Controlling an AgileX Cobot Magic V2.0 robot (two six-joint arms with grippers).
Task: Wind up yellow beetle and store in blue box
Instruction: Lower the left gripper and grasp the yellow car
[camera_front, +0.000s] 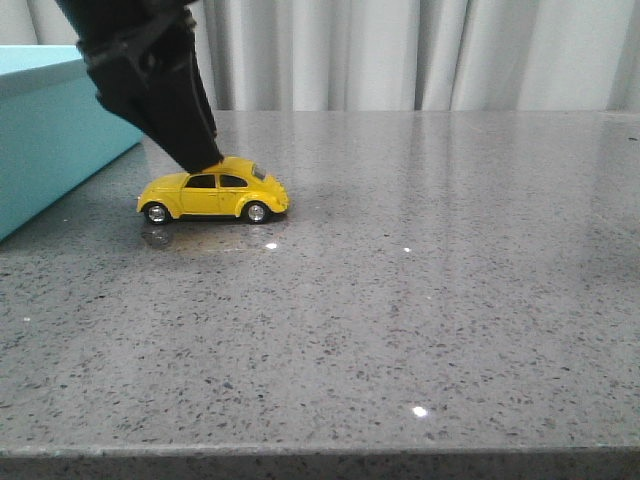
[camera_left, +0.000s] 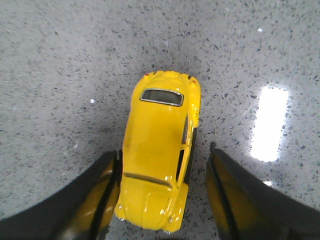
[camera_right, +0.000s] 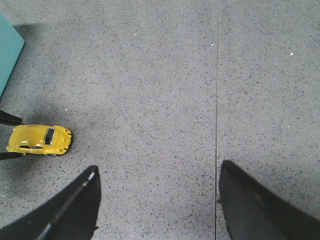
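Observation:
The yellow beetle (camera_front: 213, 192) stands on its wheels on the grey table, just right of the blue box (camera_front: 50, 130). My left gripper (camera_front: 205, 160) comes down over the car's roof. In the left wrist view the beetle (camera_left: 160, 160) lies between the two fingers of the left gripper (camera_left: 164, 150). One finger (camera_left: 100, 190) touches the car's side and the other (camera_left: 235, 190) stands apart from it, so the jaws are open. My right gripper (camera_right: 157, 170) is open and empty above bare table. Its view shows the beetle (camera_right: 37, 140) and a corner of the box (camera_right: 7, 50).
The grey speckled table (camera_front: 420, 300) stretches to the right and to the front edge. White curtains (camera_front: 420, 50) hang behind it. A thin seam (camera_right: 216, 75) runs across the tabletop in the right wrist view.

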